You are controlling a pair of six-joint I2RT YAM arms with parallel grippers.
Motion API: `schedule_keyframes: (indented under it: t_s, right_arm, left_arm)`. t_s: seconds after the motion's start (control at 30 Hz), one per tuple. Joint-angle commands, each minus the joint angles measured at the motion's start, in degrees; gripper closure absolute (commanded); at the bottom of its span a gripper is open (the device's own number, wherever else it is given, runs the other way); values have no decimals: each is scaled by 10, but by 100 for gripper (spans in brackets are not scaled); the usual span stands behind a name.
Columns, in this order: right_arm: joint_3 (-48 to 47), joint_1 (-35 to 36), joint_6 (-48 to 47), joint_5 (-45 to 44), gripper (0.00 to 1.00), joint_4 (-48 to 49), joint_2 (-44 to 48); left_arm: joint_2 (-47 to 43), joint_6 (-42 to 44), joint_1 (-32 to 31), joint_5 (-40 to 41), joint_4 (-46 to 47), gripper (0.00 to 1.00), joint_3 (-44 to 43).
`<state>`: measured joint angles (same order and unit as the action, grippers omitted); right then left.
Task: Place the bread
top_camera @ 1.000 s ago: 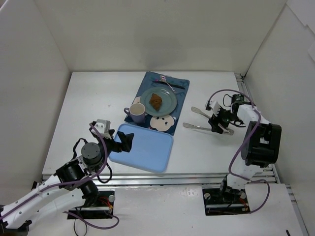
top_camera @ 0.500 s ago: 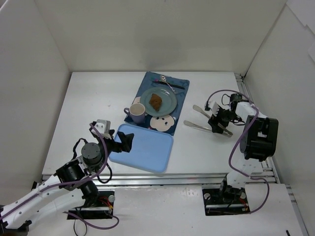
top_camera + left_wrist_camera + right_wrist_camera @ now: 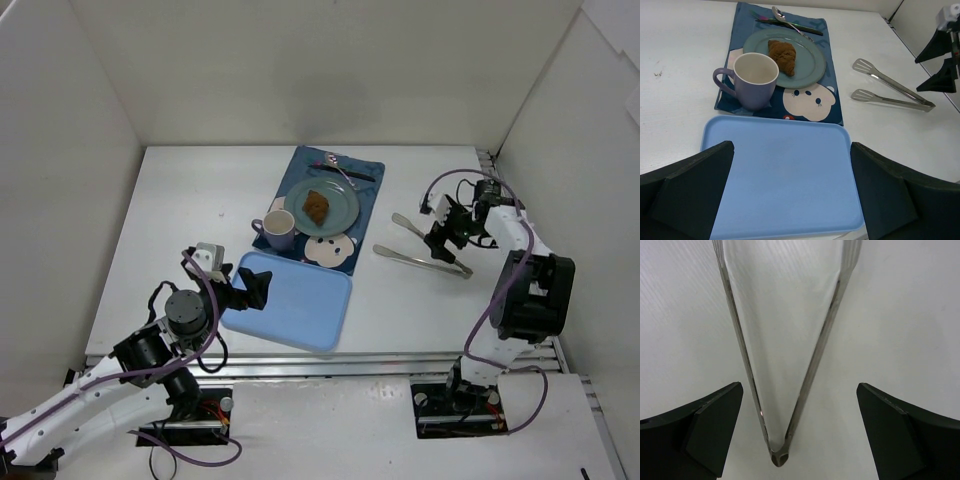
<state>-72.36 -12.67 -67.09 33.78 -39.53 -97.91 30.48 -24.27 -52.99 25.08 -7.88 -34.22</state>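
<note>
The bread (image 3: 316,207) (image 3: 782,51), a small dark brown piece, lies on the teal plate (image 3: 343,213) (image 3: 810,62) on the blue placemat. Metal tongs (image 3: 425,250) (image 3: 827,325) (image 3: 890,92) lie flat on the table to the plate's right, arms spread. My right gripper (image 3: 434,230) (image 3: 798,390) hovers over their hinge end, open, touching nothing. At the near left my left gripper (image 3: 255,290) (image 3: 790,150) stands open over the light blue tray (image 3: 300,300) (image 3: 780,175), empty.
A lilac mug (image 3: 279,230) (image 3: 756,80) and a printed white bear face are on the placemat's (image 3: 367,190) near edge. Cutlery (image 3: 345,172) lies along its far edge. White walls enclose the table on three sides.
My right gripper has opened wide and let go of the tongs, then drawn back and up a little. The tongs now rest spread on the table. The left arm has not moved.
</note>
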Motion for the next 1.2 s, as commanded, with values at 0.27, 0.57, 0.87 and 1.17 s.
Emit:
schedule_keyframes:
  t_s: [0.27,0.57,0.87,1.17]
  right_arm:
    - [-102,135,254,169,2,100,162]
    - [-128,341,737,-269,2,194,205]
    - [23,492,893,-398,2,275,323]
    - [82,574,884,-434,2,273,385]
  left_arm:
    - [34,3,-3,52,41,2,-13]
    - [18,-4,-3,79,14,2,-38]
    - [19,-14,-3,144,-26,1,-70]
    - [21,-4,-3,137,-34,1,-89]
